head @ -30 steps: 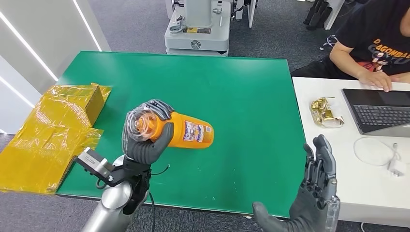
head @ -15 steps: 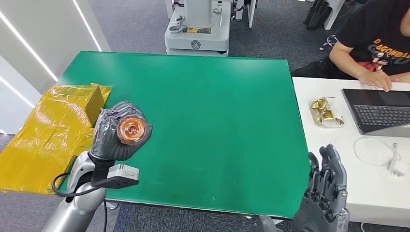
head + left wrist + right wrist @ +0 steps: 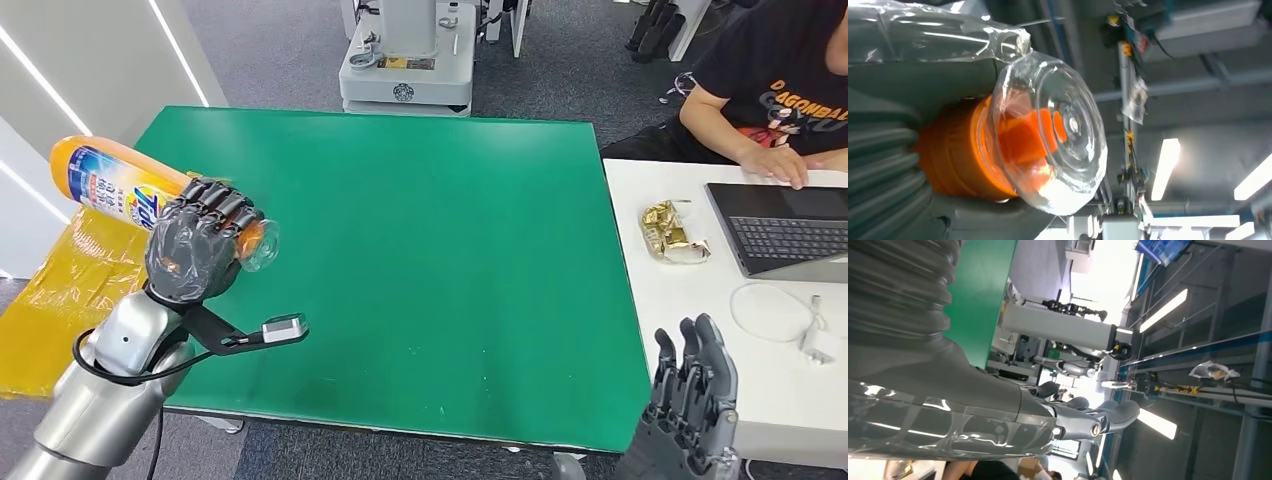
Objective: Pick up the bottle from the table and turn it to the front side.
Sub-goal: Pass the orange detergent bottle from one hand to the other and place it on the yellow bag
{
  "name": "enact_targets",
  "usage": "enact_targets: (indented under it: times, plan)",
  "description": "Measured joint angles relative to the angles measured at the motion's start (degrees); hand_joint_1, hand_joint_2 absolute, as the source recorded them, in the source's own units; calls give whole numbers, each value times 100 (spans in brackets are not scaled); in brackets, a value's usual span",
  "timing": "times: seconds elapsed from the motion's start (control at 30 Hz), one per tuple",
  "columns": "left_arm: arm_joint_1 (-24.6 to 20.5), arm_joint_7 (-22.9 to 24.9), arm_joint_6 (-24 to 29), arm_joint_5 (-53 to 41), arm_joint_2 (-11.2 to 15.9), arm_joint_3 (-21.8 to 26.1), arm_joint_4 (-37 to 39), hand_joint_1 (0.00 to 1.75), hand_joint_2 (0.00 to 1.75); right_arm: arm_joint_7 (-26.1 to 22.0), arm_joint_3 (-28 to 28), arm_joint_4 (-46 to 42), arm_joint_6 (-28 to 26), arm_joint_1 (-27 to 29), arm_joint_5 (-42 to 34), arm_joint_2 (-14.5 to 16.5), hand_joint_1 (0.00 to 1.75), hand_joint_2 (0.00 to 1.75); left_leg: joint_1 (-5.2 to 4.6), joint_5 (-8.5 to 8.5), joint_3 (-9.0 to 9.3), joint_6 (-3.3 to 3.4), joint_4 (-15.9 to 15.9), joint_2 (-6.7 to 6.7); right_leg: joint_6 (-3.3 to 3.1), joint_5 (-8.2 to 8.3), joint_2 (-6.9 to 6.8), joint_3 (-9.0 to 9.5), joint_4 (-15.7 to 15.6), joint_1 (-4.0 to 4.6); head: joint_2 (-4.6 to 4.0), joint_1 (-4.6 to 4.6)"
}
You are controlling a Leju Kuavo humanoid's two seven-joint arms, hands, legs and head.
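Observation:
My left hand grips an orange bottle near its clear cap, lifted off the green table above its left edge. The bottle lies tilted, its base pointing up and left, its blue and white label facing up. The clear cap sticks out to the right of my fingers. In the left wrist view the clear cap over the orange neck juts from my hand. My right hand hangs open in the air by the table's front right corner, fingers straight and apart, holding nothing. Its fingers show in the right wrist view.
Yellow plastic-wrapped packaging lies at the table's left edge under the bottle. A white desk to the right holds a laptop, a gold wrapper and a white cable. A person sits there. A white machine stands behind the table.
My left arm has lowered the bottle a little, carried it left and turned it, so its base now points up-left. My right hand has stayed at about the same height.

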Motion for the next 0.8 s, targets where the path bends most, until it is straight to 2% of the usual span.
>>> enact_targets:
  times: [0.17, 0.43, 0.67, 0.8]
  plan:
    - [-257, 60, -705, -89, 116, -331, 664, 175, 175, -63, 2, 2, 25, -1, -66, -35, 0, 175, 0, 1, -1, -2, 0, 2, 0, 1, 2, -2, 0, 0, 0, 0]
    - [-632, 84, -1861, -155, 98, -750, 1674, 175, 175, -120, 1, 34, 305, -40, -146, -38, 0, 175, 0, 1, -3, -2, 0, 3, 0, 1, 3, -5, 0, 0, 0, 0]
    - [-755, 88, -2039, -186, 67, -836, 2008, 175, 175, -123, 0, 55, 391, -76, -156, -38, 0, 175, 0, 1, -2, -2, 0, 4, 0, 1, 4, -5, 0, 0, 0, 1]
    - [-1118, 95, -2364, -117, -85, -981, 3050, 175, 175, -113, -1, 109, 498, -145, -154, -28, 0, 175, 0, 2, -3, -3, 1, 3, -1, 2, 4, -4, 1, 0, 0, 1]
